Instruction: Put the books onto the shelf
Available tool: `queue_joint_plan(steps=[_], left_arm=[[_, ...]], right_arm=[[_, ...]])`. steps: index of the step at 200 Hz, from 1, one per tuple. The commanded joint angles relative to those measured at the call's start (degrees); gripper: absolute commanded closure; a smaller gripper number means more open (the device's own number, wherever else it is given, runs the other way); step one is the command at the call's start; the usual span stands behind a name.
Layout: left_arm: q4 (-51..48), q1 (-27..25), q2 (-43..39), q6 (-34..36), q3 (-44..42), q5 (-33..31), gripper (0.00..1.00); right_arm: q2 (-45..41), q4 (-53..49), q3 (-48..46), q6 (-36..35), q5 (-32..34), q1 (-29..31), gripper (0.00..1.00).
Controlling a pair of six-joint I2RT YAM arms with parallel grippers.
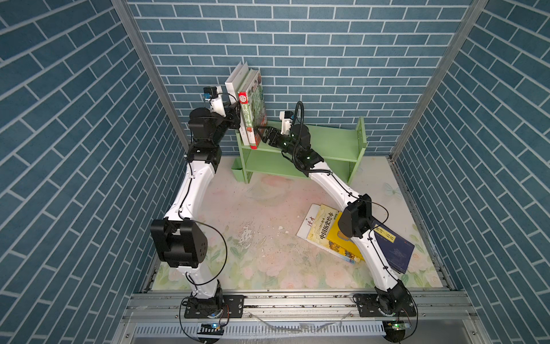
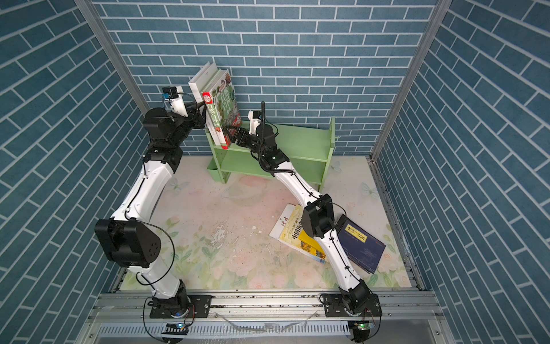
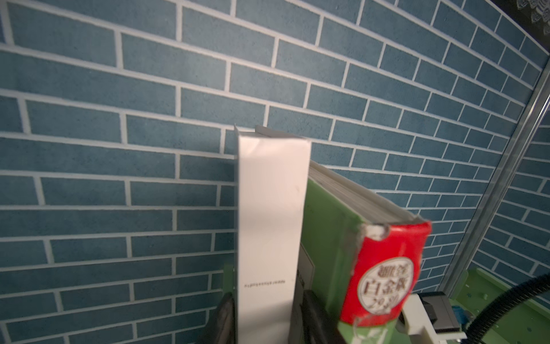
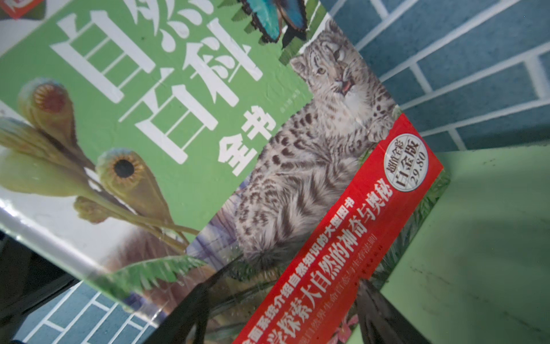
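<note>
Left gripper (image 3: 265, 300): clamped on white book (image 3: 270, 208) spine, steadied it near upright at shelf (image 1: 327, 140) end. Right gripper (image 4: 297, 271): spread wide, pressed against encyclopedia (image 4: 178, 119) cover, probably to stop toppling.

Books (image 2: 221, 104) upright on shelf (image 2: 300, 140), perhaps leaning

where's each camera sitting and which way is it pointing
Top views: high at the front, looking down toward the back wall; left arm and right arm whole, shelf, loose books.
Left wrist: on the left arm, facing that wall along the white book spine; left fingers flank it.
Right wrist: on the right arm, close against the encyclopedia cover; right fingers spread.
Shared: both wrist views catch the encyclopedia and shelf.
</note>
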Motion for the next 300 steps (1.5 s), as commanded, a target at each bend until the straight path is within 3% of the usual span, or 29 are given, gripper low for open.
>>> queue_joint_plan(steps=[1,70,147,195,252,300], left_arm=[[1.9,0.3,0.7,0.1,1.8,0.7,0.61],[2.5,0.3,0.7,1.2,1.3,0.7,0.78],[0.7,-0.2,-3.9,5.5,-2.4,0.7,0.8],[0.3,-0.2,-5.8,6.6,-4.7,-0.1,0.79],[1.7,-0.2,-6.4,6.1,-5.4,0.0,0.61],[3.3,-0.2,-5.7,5.3,-5.7,0.7,0.66]], right_arm=[[3.4,-4.7,-0.9,1.8,-0.9,0.8,0.22],[3.4,-4.9,-0.8,1.8,-0.8,0.8,0.22],[3.2,-4.8,-0.8,1.6,-0.4,0.6,0.23],[3.4,-4.3,-0.8,2.0,-0.2,0.7,0.23],[3.9,-4.4,-0.9,2.2,-0.7,0.8,0.22],[4.1,-3.9,-0.8,3.0,-1.1,0.8,0.22]])
